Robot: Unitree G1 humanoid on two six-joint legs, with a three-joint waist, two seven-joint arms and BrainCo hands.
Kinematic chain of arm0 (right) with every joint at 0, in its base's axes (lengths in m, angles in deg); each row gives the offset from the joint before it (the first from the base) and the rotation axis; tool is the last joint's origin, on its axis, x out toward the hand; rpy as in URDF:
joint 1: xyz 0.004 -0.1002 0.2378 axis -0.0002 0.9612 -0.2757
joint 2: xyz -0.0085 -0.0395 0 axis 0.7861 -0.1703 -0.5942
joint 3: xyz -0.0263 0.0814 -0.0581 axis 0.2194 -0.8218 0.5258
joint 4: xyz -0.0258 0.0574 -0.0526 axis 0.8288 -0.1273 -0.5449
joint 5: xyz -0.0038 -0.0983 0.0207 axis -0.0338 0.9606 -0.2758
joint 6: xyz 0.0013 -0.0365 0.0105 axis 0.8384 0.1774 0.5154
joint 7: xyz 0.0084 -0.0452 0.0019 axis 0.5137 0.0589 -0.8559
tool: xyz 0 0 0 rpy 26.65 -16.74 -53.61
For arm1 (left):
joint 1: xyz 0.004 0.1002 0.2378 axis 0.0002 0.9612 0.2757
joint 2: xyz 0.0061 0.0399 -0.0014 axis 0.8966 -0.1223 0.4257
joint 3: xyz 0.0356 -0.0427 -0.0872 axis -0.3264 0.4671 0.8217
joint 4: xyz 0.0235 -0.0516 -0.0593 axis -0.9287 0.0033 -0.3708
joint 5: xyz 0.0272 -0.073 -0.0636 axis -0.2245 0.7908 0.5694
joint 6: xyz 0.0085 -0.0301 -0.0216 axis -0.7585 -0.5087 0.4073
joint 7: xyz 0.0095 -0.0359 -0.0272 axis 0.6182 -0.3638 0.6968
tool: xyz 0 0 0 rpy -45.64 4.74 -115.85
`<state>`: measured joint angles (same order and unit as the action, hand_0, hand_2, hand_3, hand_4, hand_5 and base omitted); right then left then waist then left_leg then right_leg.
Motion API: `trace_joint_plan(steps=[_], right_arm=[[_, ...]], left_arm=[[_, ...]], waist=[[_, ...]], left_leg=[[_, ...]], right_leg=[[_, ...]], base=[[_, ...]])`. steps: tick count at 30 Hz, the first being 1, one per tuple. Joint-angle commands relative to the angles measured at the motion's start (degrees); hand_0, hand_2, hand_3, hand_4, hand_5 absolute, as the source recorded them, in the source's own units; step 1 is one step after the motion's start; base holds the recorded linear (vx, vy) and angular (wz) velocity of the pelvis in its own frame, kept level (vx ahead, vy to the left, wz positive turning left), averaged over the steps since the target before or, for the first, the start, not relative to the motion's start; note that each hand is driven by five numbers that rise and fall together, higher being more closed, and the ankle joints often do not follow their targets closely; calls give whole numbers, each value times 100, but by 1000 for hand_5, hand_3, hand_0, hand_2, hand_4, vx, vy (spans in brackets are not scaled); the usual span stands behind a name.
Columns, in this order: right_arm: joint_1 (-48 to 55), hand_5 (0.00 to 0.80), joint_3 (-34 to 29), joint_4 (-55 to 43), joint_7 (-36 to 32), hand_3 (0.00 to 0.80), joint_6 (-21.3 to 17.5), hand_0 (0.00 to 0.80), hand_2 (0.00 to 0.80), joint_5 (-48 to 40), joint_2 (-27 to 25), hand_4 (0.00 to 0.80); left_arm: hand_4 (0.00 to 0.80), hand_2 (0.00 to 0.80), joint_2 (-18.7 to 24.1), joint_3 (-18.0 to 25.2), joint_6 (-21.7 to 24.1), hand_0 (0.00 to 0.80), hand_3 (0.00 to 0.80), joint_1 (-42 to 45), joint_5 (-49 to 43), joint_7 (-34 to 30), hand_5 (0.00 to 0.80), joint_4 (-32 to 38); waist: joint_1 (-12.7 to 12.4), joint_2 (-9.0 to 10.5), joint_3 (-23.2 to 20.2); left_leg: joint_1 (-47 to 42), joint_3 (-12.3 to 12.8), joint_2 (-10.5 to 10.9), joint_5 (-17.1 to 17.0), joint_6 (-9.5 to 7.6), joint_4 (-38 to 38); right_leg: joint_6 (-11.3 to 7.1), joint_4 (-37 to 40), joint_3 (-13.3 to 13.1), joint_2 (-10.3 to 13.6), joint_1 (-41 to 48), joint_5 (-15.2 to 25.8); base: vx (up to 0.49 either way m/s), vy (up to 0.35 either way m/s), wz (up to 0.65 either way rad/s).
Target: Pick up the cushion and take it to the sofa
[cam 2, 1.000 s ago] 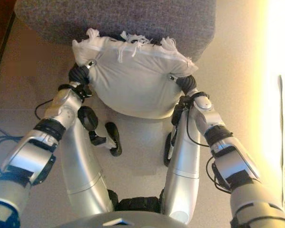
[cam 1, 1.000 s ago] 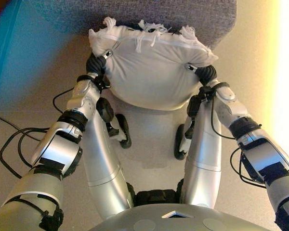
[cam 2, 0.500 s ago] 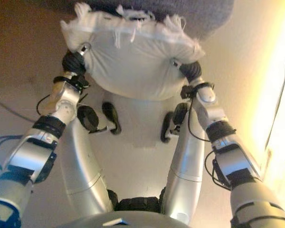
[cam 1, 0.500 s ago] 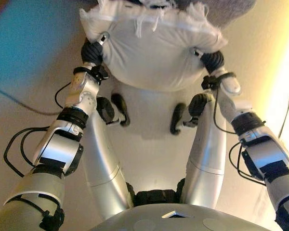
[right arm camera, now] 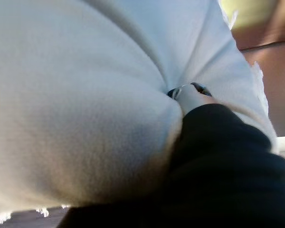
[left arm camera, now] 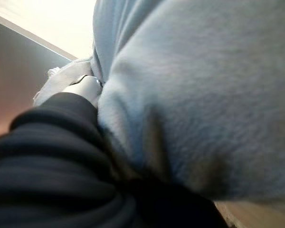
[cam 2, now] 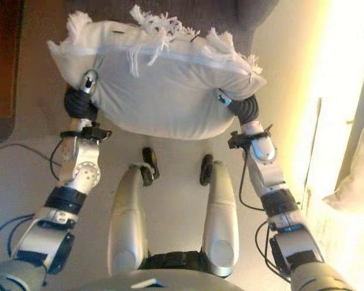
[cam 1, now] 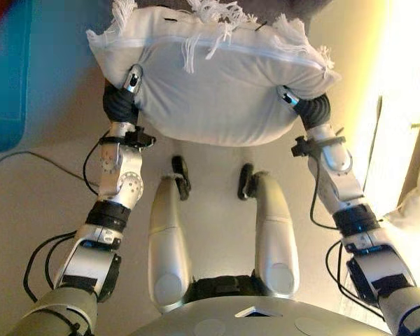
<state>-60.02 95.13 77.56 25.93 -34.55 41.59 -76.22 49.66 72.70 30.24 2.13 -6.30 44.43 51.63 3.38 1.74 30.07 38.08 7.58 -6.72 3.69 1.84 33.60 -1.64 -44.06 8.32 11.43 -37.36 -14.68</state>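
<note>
Aloft, cushion (cam 1: 217, 91) btwn both hands

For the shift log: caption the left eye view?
Both hands, left and right, carry the white fringed cushion by its sides.

Beige floor (cam 1: 49, 203); wooden furniture on it.

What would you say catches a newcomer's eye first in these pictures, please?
A big white cushion with a fringed edge fills the upper middle of the head views, held up off the floor between the left hand and the right hand, one pressed into each end. Just beyond it lies the grey sofa at the top edge, and bright light floods in along the robot's right side.
</note>
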Motion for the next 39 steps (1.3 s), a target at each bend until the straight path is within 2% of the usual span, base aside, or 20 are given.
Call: trace_joint_plan(steps=[1, 5, 11, 15, 19, 24, 26, 28, 30, 33, 36, 39], right_arm=[[86, 800, 170, -1178, -439, 800, -678, 800, 800, 320, 307, 800], [779, 800, 23, -1778, -503, 800, -717, 800, 800, 369, 320, 800], [1438, 800, -229, -2616, -585, 800, -726, 800, 800, 306, 140, 800], [1503, 800, -367, -2893, -574, 800, -678, 800, 800, 142, 24, 800], [1572, 800, -438, -2972, -622, 800, -536, 800, 800, 57, -10, 800], [1696, 800, -507, -2954, -724, 800, -257, 800, 800, -243, -46, 800], [1761, 800, -507, -2903, -831, 800, -316, 800, 800, -332, -81, 800], [1837, 800, -496, -2835, -906, 800, -421, 800, 800, -400, -107, 800], [1866, 800, -460, -2773, -961, 800, -437, 800, 800, -426, -85, 800], [1771, 800, -291, -2708, -919, 800, -388, 800, 800, -283, -46, 800], [1630, 800, -43, -2651, -706, 800, -288, 800, 800, -101, -53, 800], [1656, 800, 53, -2605, -699, 800, -239, 800, 800, -129, -48, 800]], left_arm=[[800, 800, -420, -557, 505, 800, 800, 132, -748, -282, 800, 1251], [800, 800, -391, -384, 510, 800, 800, 797, -855, -321, 800, 1817], [800, 800, -379, -48, 145, 800, 800, 1527, -555, -555, 800, 2563], [800, 800, -341, 12, -83, 800, 800, 1662, -574, -435, 800, 2826], [800, 800, -310, 76, -255, 800, 800, 1724, -513, -435, 800, 2929], [800, 800, -278, 269, -410, 800, 800, 1898, -401, -488, 800, 2949], [800, 800, -261, 379, -363, 800, 800, 2034, -324, -526, 800, 2942], [800, 800, -266, 465, -307, 800, 800, 2201, -293, -548, 800, 2931], [800, 800, -299, 551, -305, 800, 800, 2352, -198, -582, 800, 2901], [800, 800, -323, 605, -294, 800, 800, 2390, -103, -634, 800, 2824], [800, 800, -342, 438, -231, 800, 800, 2298, -190, -407, 800, 2823], [800, 800, -345, 334, -163, 800, 800, 2379, -203, -303, 800, 2817]], waist=[[-175, -143, -1022], [-204, -127, -1537], [-265, -173, -2433], [-273, -155, -2744], [-289, -130, -2926], [-271, -38, -2907], [-271, 90, -2757], [-328, 204, -2543], [-374, 223, -2387], [-527, 67, -2220], [-697, -143, -2202], [-855, -228, -2235]], left_leg=[[-812, 136, 250, 123, -91, -844], [-1848, 162, 397, -48, -97, -1775], [-3351, 161, 463, -264, -95, -3188], [-3912, 179, 449, -298, -87, -3701], [-4158, 161, 434, -264, -80, -3853], [-4219, 209, 387, -129, -44, -3509], [-3883, 246, 281, -42, 41, -2306], [-3311, 58, 142, -302, 102, -1106], [-2998, -28, 152, -317, 31, -668], [-2800, -254, 361, -574, 40, -1265], [-2708, -356, 350, -1096, 153, -2792], [-2672, -710, 307, -1674, 280, -3718]], right_leg=[[-172, 1754, 161, -93, 747, 928], [-233, 2704, 245, -281, 1805, 1084], [-255, 4030, 325, -553, 3324, 1252], [-273, 4457, 350, -650, 3808, 1341], [-252, 4604, 360, -746, 4054, 1336], [-133, 4481, 293, -824, 4105, 1271], [32, 4293, 240, -794, 4021, 1214], [189, 4137, 190, -786, 4004, 1208], [246, 3953, 95, -817, 4003, 1169], [209, 3804, -74, -1002, 4098, 981], [187, 3850, -217, -1222, 4436, 696], [216, 3819, -396, -1358, 4828, 422]], base=[[115, -32, 3], [181, -36, 4], [219, -22, 0], [88, -45, 2], [27, -92, 2], [-26, -115, -1], [-89, -179, -11], [-69, -187, -40], [-3, -83, -39], [97, 21, -23], [293, 61, -23], [406, 55, -26]])
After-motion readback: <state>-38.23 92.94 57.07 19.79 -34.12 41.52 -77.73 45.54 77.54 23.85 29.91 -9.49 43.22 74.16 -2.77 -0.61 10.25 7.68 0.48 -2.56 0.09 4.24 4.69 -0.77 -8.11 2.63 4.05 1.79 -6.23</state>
